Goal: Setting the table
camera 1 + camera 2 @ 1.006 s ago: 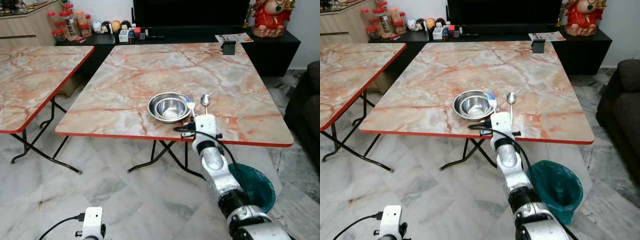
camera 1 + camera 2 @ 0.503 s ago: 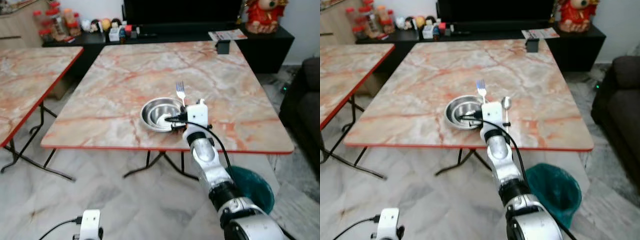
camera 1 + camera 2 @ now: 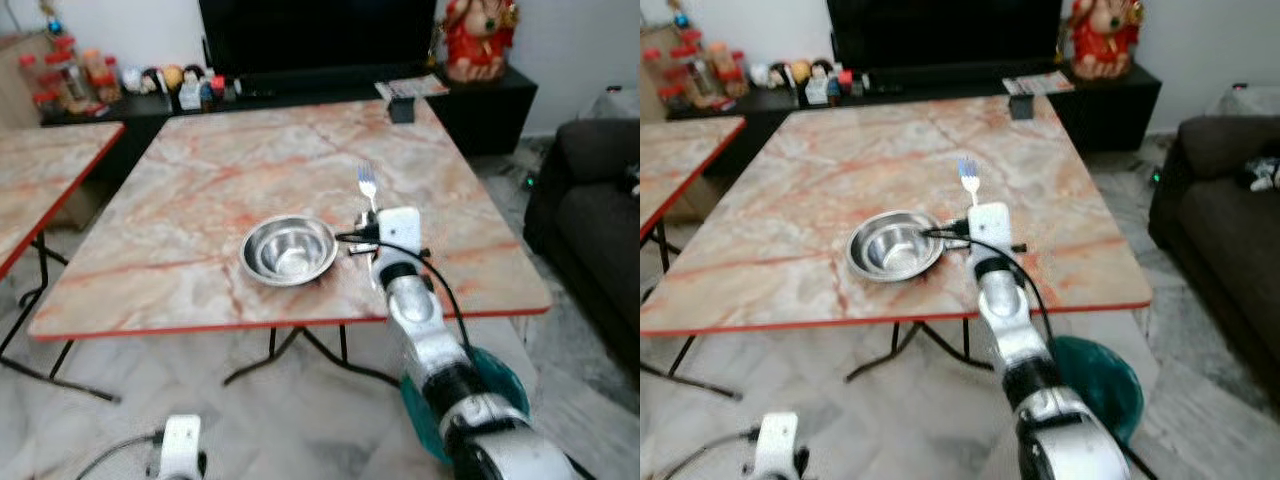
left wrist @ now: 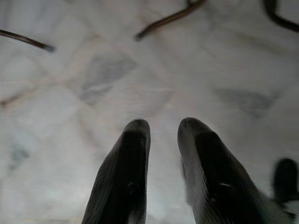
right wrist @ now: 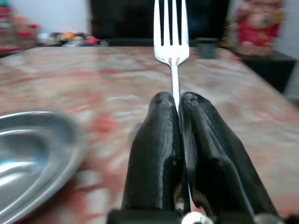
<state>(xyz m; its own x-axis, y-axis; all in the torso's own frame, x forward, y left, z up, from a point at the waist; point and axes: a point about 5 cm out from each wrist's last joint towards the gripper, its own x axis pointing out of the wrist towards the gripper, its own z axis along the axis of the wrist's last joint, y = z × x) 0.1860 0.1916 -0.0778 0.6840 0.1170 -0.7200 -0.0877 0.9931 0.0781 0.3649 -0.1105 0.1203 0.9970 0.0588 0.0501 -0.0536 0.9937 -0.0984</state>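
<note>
- Marble-patterned table [image 3: 200, 200] carries a steel bowl [image 3: 288, 250] near its front edge.
- We find the fork [image 3: 367, 186] off the table now, tines up, right of the bowl, pinched in our right gripper [image 5: 178, 109].
- Our wrist hides the spoon seen earlier.
- Our left gripper [image 4: 163, 128] hangs over floor, fingers slightly parted.

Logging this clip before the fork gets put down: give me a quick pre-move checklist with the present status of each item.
1. Right gripper shut on fork: ok.
2. Fork straight between the fingers, tines forward: ok.
3. Bowl upright on table: ok.
4. Bare table right of the bowl for the fork: ok.
5. Spoon position: cannot tell.
6. Left gripper low over the floor, away from the table: ok.
</note>
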